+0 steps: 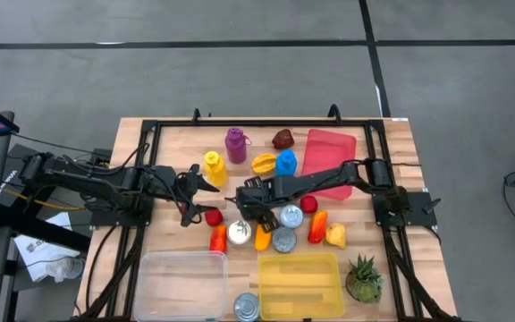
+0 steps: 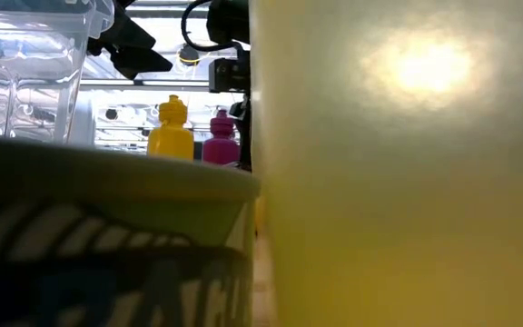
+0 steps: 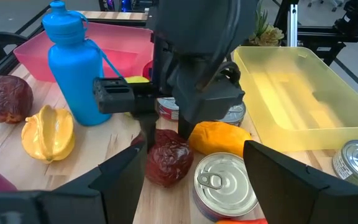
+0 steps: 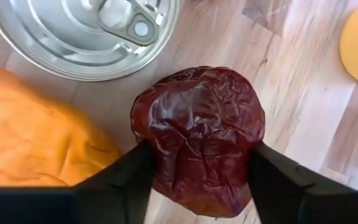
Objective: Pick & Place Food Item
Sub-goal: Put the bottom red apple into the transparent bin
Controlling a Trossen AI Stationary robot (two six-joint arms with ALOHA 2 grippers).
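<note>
A dark red wrinkled fruit [image 4: 197, 137] lies on the wooden table [image 1: 392, 143] near its middle, between a silver can [image 4: 79, 31] and an orange food item [image 4: 36, 137]. My right gripper [image 4: 197, 158] reaches down steeply over it and is closing on it; in the high view the gripper [image 1: 250, 206] hides the fruit. The left wrist view shows the fruit [image 3: 166, 163] under the right gripper's fingers. My left gripper [image 1: 195, 192] hovers open left of the pile, holding nothing. My right gripper is closing around the dark red fruit with its two fingers, one finger [image 4: 126, 177] on each of two opposite sides [image 4: 151, 155]. The fingers come from above, pointing steeply down. The fruit's underside rests on the table.
Close around the fruit are cans [image 1: 291, 216], an orange item [image 3: 219, 138] and red and yellow foods [image 1: 317, 228]. Bottles [image 1: 285, 162], a star fruit [image 1: 263, 164] and a pink tray [image 1: 329, 161] stand farther back. A yellow bin [image 1: 299, 284] and a clear bin [image 1: 179, 284] sit at the near edge.
</note>
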